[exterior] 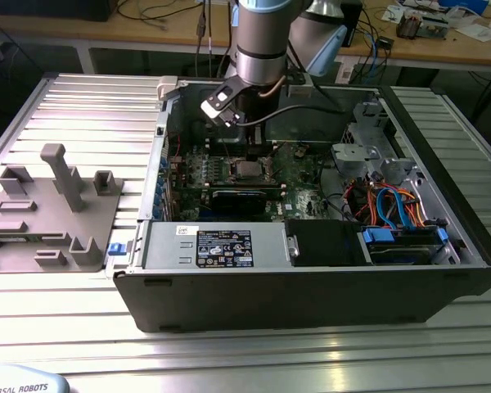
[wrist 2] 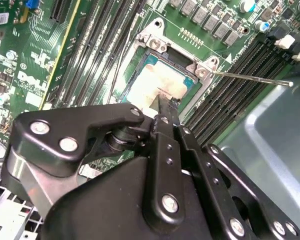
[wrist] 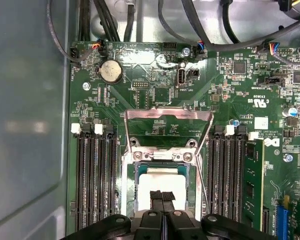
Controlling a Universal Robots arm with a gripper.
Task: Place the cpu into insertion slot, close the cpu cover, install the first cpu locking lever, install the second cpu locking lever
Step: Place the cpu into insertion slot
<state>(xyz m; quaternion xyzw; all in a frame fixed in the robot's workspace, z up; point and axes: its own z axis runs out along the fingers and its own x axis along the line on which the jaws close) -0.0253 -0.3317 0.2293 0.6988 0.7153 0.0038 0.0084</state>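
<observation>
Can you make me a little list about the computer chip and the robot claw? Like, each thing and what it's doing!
cpu: lying flat in the slot
cover: flipped up, open
lever: sticking out to the side, not latched
gripper: shut, tips right over the cpu
board: green, inside the open case

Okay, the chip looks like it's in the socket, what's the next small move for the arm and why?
Probably lift the gripper straight up clear. The cpu appears to lie flat in the insertion slot, the jaws look shut above it, and the cpu cover stands open.
</observation>
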